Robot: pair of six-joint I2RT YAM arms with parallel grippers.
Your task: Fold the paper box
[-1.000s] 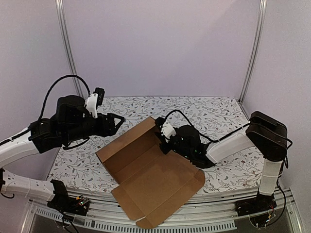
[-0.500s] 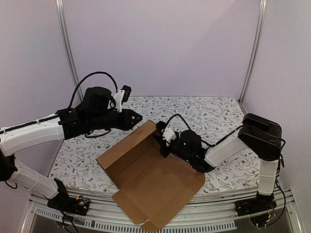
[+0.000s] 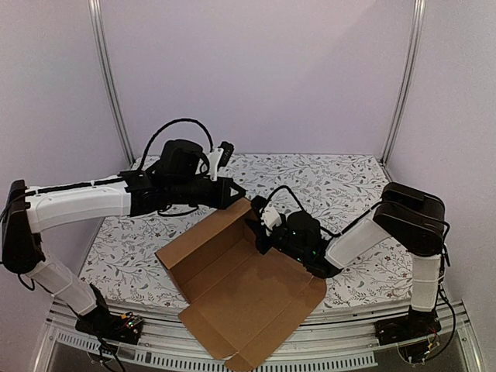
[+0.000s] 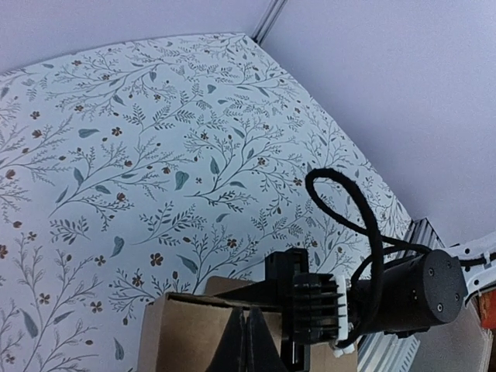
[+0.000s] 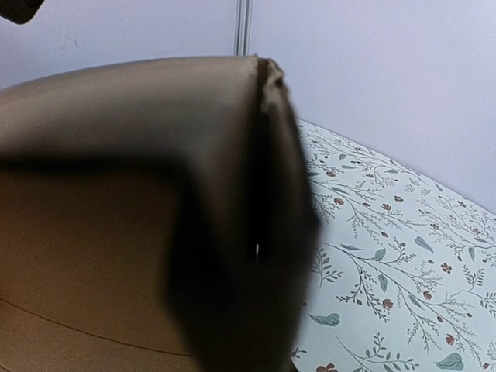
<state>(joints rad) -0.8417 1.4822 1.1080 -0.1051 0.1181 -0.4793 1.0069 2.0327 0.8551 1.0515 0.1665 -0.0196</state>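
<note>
Near the front edge of the floral-patterned tabletop (image 3: 341, 182) lies the paper box (image 3: 248, 298), a brown cardboard sheet that is mostly flat. Its nearest corner hangs out over the metal rail (image 3: 349, 314) along the tabletop's front. The box's far-left panel stands raised at a slant, and its top corner comes up near the middle of the tabletop.

The right hand (image 3: 262, 226) sits low at the right end of that raised panel, where it meets the flat part of the sheet. Its jaws are closed down on the cardboard edge. In the right wrist view the brown panel fills the left side, with the dark, blurred fingers (image 5: 232, 263) lying across it.

The left hand (image 3: 235, 192) reaches in from the left, above the tabletop. Its fingers (image 4: 246, 345) are pressed together into a point with nothing between them. The tip is just beside the panel's top corner, but whether it touches the cardboard cannot be told.
</note>
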